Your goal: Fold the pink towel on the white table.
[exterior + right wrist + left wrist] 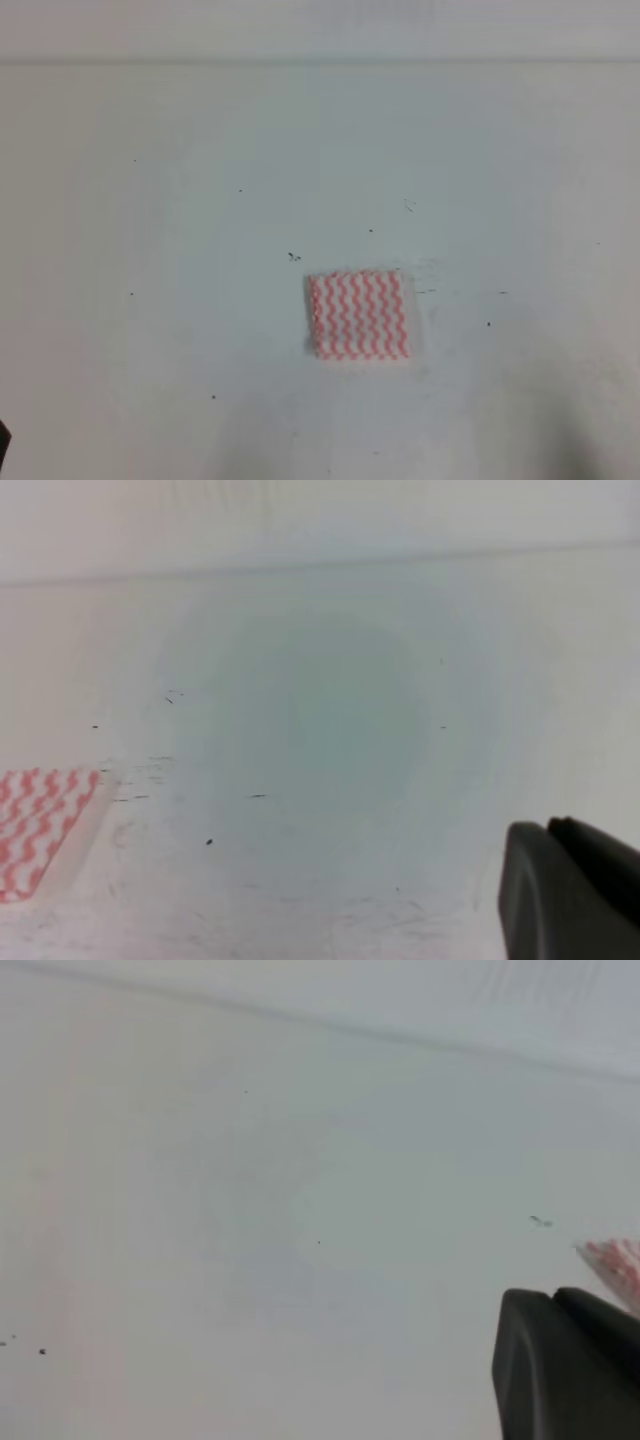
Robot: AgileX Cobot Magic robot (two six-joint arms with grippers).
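- White tabletop [200,200] carried tiny dark specks.
- Pink towel [358,315] lay flat as a small folded rectangle, right of centre.
- Left tool [570,1370] and right tool [572,890] cut off by frame; open or closed, cannot tell.

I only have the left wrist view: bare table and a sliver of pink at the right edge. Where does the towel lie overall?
Observer: The pink towel lies flat as a small rectangle, slightly right of centre on the white table.
Operator: Is either gripper on it?
Observer: No; in the high view nothing touches it.
Operator: And the right wrist camera?
Observer: It shows the towel's corner at its left edge, apart from the right gripper.
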